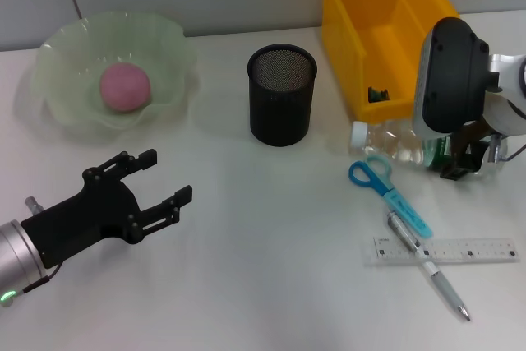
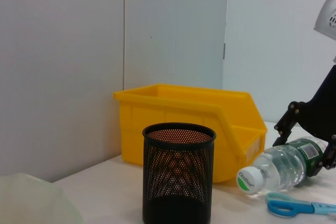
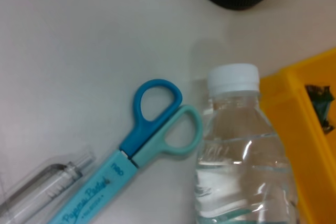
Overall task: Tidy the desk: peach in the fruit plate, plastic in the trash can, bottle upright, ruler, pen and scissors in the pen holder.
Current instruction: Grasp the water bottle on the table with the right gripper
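Head view: the right gripper (image 1: 464,162) sits at the right edge of the frame, lowered over the bottle (image 1: 394,144), which lies on its side on the desk (image 1: 246,244) just below the trash can (image 1: 380,30). The gripper's dark fingers straddle the green-labelled end of the bottle, but whether they press on it I cannot tell. The bottle is clear, its long axis running left to right, with the white cap pointing left. Below it lie the scissors (image 1: 388,187), blue loops to the upper left and sheathed blade to the lower right. The pen (image 1: 427,265) slants the same way, tip at lower right, crossing the ruler (image 1: 444,250), which lies nearly level. The pen holder (image 1: 282,94) stands upright at centre. The peach (image 1: 125,86) rests in the fruit plate (image 1: 62,108) at upper left. The left gripper (image 1: 160,182) hovers at lower left, fingers spread wide, holding nothing.

Left wrist view: the pen holder (image 2: 178,174) stands in the lower middle, the trash can (image 2: 189,124) behind it. At lower right the bottle (image 2: 281,166) lies with its cap toward the holder, the right gripper's fingers (image 2: 286,124) on either side of its label. The scissors' loop (image 2: 283,204) shows below.

Right wrist view: the bottle (image 3: 241,150) runs top to bottom at centre right, cap upward, beside the yellow can (image 3: 310,129). The scissors (image 3: 152,140) lie left of it, just beside it, loops toward the top.
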Motion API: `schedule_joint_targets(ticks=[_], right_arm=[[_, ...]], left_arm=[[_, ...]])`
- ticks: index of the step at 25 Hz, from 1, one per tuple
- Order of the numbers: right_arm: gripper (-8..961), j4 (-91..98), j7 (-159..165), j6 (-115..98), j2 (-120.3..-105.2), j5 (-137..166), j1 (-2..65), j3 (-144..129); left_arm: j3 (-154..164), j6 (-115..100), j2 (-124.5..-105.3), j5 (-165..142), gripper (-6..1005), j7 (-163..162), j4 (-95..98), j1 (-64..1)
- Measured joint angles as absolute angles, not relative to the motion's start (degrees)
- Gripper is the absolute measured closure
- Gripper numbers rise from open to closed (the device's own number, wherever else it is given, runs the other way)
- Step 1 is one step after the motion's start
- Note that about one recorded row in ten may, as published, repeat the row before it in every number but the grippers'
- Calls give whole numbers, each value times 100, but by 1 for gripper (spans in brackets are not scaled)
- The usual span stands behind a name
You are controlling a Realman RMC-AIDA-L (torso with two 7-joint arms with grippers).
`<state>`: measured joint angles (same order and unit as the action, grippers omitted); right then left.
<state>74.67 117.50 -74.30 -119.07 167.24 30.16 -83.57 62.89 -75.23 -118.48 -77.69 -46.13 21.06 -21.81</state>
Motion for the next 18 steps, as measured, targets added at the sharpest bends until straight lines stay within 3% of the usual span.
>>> schedule_joint_targets(ticks=[18], right_arm=[[221, 6925, 12183, -7387, -11876, 16727, 3192, -8227]], left_arm=[[6302, -7567, -11848, -7769, 216, -4658, 2125, -2189]])
